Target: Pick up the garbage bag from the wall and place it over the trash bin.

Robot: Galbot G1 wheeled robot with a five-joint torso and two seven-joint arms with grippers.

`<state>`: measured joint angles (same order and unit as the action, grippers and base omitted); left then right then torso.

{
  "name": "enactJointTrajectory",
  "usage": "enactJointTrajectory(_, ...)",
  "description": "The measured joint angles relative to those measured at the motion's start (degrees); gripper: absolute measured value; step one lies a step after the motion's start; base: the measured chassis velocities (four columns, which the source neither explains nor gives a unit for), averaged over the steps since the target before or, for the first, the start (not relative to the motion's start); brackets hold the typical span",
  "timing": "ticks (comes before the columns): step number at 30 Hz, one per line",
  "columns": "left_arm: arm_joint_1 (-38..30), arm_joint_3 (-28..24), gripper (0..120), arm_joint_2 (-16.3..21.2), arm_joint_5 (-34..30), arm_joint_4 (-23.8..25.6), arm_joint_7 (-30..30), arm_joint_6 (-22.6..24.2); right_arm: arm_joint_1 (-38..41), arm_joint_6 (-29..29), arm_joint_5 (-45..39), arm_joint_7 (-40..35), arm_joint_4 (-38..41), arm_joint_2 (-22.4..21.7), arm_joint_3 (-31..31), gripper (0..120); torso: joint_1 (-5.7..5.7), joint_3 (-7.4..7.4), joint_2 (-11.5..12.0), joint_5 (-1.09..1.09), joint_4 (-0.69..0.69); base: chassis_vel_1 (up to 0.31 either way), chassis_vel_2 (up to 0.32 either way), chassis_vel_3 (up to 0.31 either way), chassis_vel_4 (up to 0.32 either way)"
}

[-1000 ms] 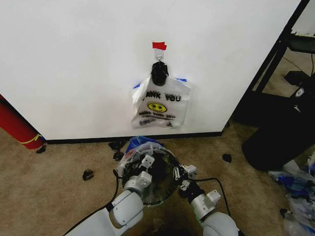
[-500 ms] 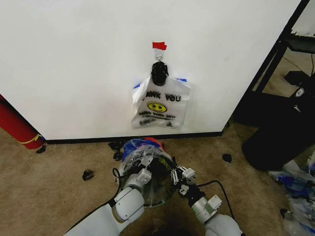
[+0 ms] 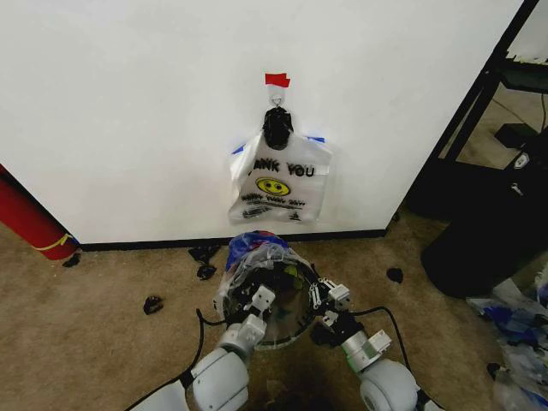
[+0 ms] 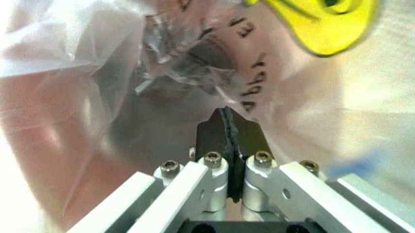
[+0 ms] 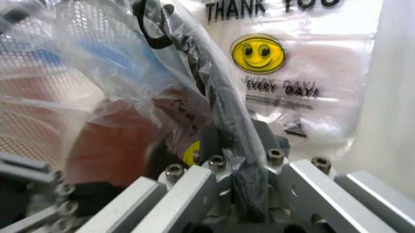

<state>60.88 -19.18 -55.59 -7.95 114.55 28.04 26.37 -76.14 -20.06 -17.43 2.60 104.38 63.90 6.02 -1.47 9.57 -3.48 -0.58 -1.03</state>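
The garbage bag (image 3: 257, 257) is thin, crinkly, glossy clear plastic; the wall (image 3: 128, 103) is smooth, matt paint.

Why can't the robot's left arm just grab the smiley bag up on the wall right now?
Probably can't yet: the left gripper is low at the trash bin, shut on the garbage bag. The smiley bag hangs higher on the wall.

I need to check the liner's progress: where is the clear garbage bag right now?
In the head view the garbage bag is draped over the trash bin on the carpet below the white THANK YOU bag, between the left gripper and right gripper.
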Motion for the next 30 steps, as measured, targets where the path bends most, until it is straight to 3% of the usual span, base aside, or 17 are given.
enactJointTrajectory(6,-0.94,-1.95,0,-0.45,-0.03,-0.75,-1.86,-1.19,0.41,-1.14,1.63,-0.53,-1.61,0.57,-0.78,0,0.0,0.0,0.0,0.0,-0.01,0.0,0.0,0.0,0.0)
enactJointTrajectory(10,-3.78,-4.61,0,-1.1,0.54,-3.67,-1.65,0.5,0.24,0.16,3.02,-3.33,0.26,0.67,-2.06,0,0.0,0.0,0.0,0.0,-0.01,0.0,0.0,0.0,0.0)
enactJointTrajectory(18,-11.37,-9.58,0,-4.06,-2.6,-9.05,3.61,5.22,-1.38,3.57,2.91,-5.33,6.3,-0.55,-3.19,0,0.0,0.0,0.0,0.0,-0.02,0.0,0.0,0.0,0.0)
enactJointTrajectory(30,-16.26,-10.39,0,-5.11,-4.04,-12.99,7.07,6.09,-2.7,4.76,0.38,-5.33,9.1,-1.17,-3.75,0,0.0,0.0,0.0,0.0,-0.01,0.0,0.0,0.0,0.0)
